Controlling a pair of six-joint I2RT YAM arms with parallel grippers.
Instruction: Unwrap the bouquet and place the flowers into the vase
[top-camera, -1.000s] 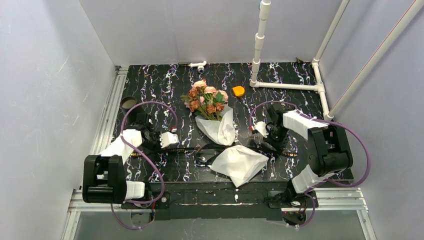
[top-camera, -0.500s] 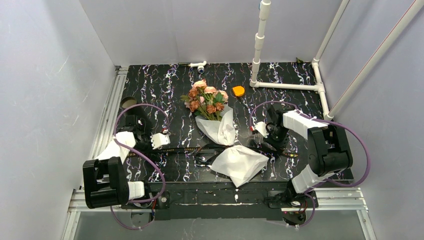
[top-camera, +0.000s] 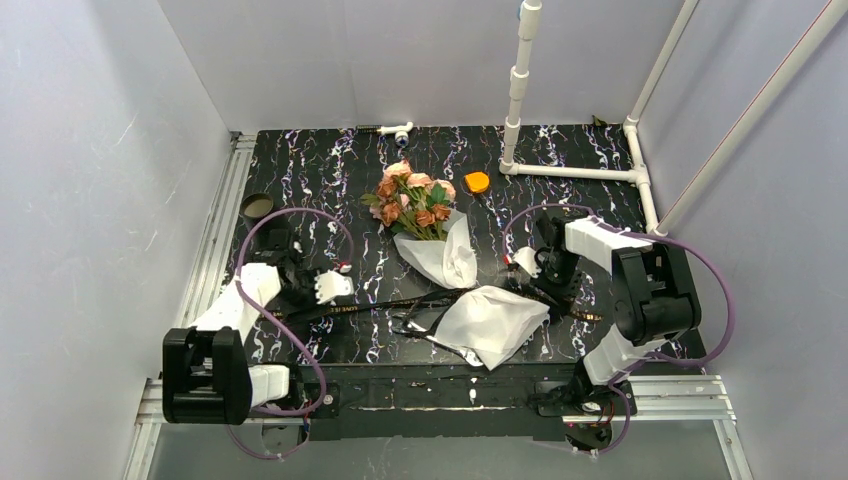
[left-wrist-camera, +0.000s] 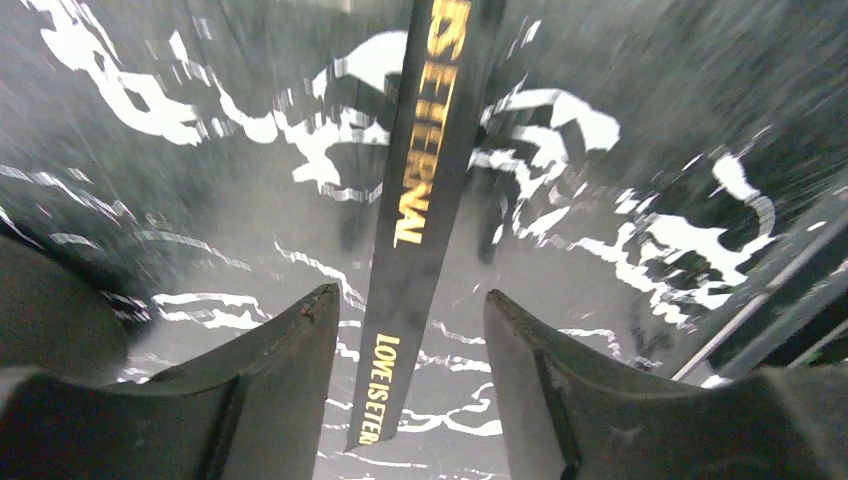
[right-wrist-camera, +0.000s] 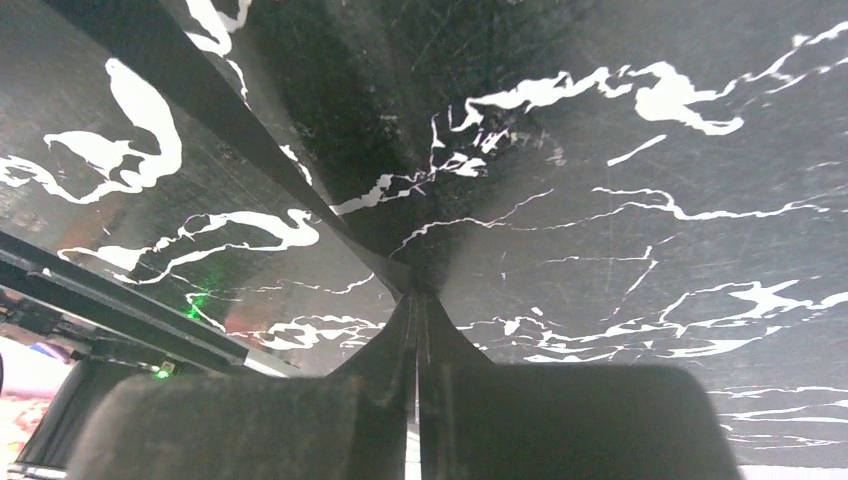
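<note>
Ribbon (left-wrist-camera: 420, 200) under open left hand (left-wrist-camera: 410, 330)

Bouquet (top-camera: 425, 225) lies on the desk (top-camera: 320, 170) between both hands and just beyond them, long axis running away, flowers (top-camera: 412, 197) at the far end, stems hidden in white wrap (top-camera: 440, 262). Right hand (right-wrist-camera: 417, 300) is clamped on the ribbon's other end. Vase (top-camera: 258, 206) stands beyond the left hand, close by.

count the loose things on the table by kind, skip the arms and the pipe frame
bouquet: 1
vase: 1
ribbon: 1
paper sheet: 1
orange disc: 1
white fitting: 1
total: 6
</note>
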